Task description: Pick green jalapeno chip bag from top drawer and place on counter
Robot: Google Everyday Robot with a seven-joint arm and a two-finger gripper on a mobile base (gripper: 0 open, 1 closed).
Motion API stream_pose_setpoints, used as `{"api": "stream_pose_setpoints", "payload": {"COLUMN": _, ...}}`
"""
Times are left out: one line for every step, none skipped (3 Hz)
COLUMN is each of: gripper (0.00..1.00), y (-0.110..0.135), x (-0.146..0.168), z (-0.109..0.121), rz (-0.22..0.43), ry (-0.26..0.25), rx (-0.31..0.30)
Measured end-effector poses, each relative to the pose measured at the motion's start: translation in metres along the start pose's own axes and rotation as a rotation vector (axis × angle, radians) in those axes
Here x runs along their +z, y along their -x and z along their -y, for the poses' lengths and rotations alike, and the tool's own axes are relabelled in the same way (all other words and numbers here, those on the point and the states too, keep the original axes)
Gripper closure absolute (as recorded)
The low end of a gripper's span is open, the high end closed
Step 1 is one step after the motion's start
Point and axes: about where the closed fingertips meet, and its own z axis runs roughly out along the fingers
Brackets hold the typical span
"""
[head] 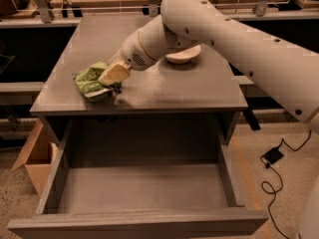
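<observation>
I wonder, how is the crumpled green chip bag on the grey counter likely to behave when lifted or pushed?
The crumpled green chip bag looks creased and slumped, so it would probably flop and deform rather than hold shape. It seems light, likely sliding easily across the flat grey counter. The gripper rests against the bag.

The gripper (112, 75) is low over the counter (174, 91), at the right edge of the green chip bag (88, 81). The bag lies crumpled on the counter near its left front corner. A white bowl (183, 57) stands at about 2 o'clock from the gripper, partly behind the arm (234, 39). At 6 o'clock from the bag, the drawer (142, 188) stands pulled out. A cardboard box (35, 158) sits on the ground at 8 o'clock.
</observation>
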Motion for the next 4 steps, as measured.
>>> {"api": "stream_pose_setpoints", "payload": {"gripper": 0.0, "y": -0.008, "x": -0.015, "z": 0.012, "rz": 0.016, "ry": -0.041, "rx": 0.007}}
{"api": "stream_pose_setpoints", "payload": {"gripper": 0.0, "y": -0.019, "x": -0.039, "z": 0.027, "rz": 0.031, "ry": -0.069, "rx": 0.015}}
{"api": "stream_pose_setpoints", "payload": {"gripper": 0.0, "y": -0.035, "x": -0.077, "z": 0.044, "rz": 0.06, "ry": -0.101, "rx": 0.039}}
{"api": "stream_pose_setpoints", "payload": {"gripper": 0.0, "y": -0.067, "x": -0.126, "z": 0.064, "rz": 0.06, "ry": -0.19, "rx": 0.101}}
